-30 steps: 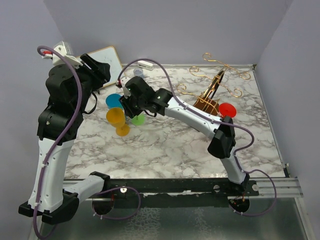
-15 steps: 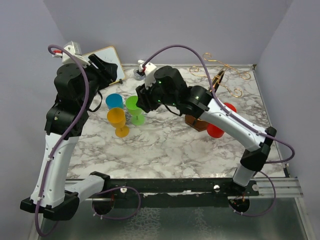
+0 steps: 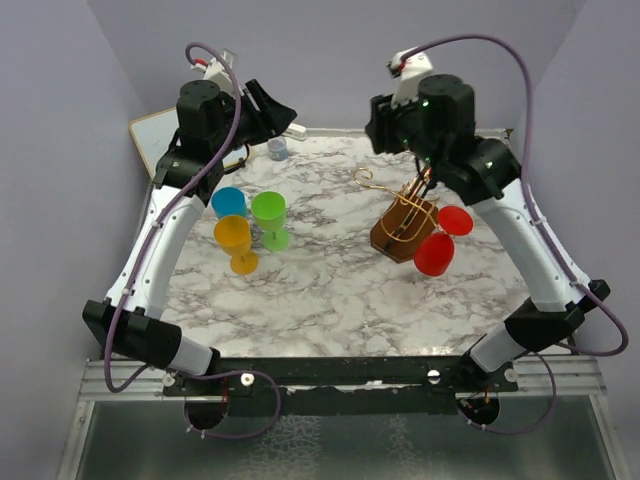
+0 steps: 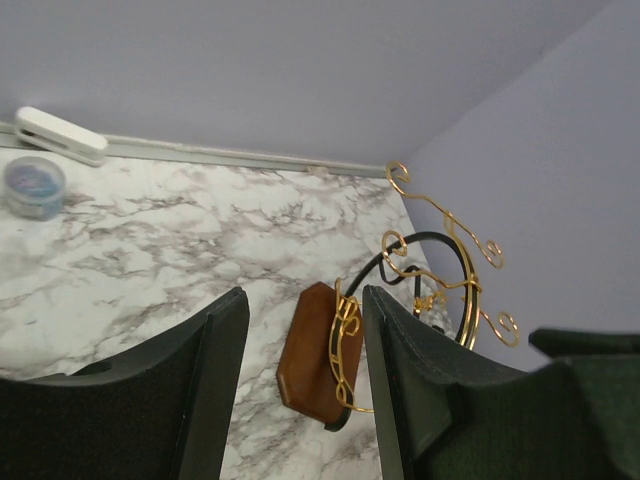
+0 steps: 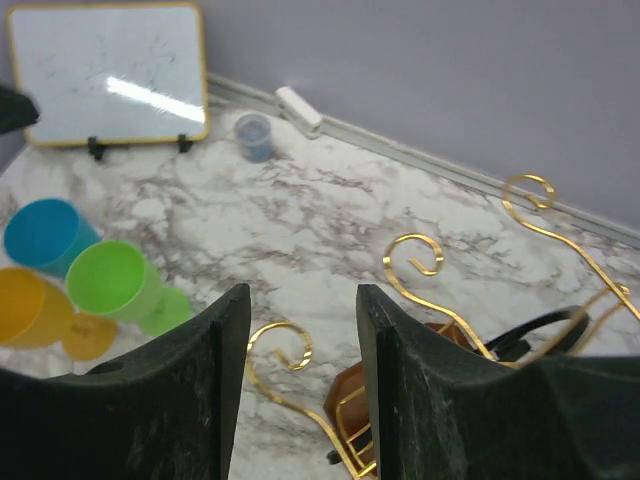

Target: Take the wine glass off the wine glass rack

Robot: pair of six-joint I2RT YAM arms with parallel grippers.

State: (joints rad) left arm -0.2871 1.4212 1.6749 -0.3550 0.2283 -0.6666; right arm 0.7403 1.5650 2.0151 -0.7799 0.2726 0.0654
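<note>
The wine glass rack [image 3: 404, 218] is gold scrolled wire on a brown hexagonal base, right of centre on the marble table. A red wine glass [image 3: 435, 252] hangs at its near right side, bowl toward me. My right gripper [image 3: 384, 132] is high above the rack's back left, open and empty; in its wrist view [image 5: 300, 300] gold curls [image 5: 415, 260] lie below the fingers. My left gripper [image 3: 276, 108] hovers high at the back left, open and empty. In its wrist view [image 4: 305, 300] the rack's base [image 4: 315, 355] shows far off between the fingers.
Green [image 3: 268, 216], blue [image 3: 229, 201] and yellow [image 3: 233, 236] wine glasses stand together left of centre. A whiteboard [image 5: 110, 75] leans at the back left. A small blue cup [image 3: 277, 148] and a white eraser [image 4: 60, 135] lie by the back wall.
My right gripper let go of the green glass beside the blue and yellow ones, then rose and swung right over the rack, opening wider. My left arm sank a little and swung toward the back centre.
</note>
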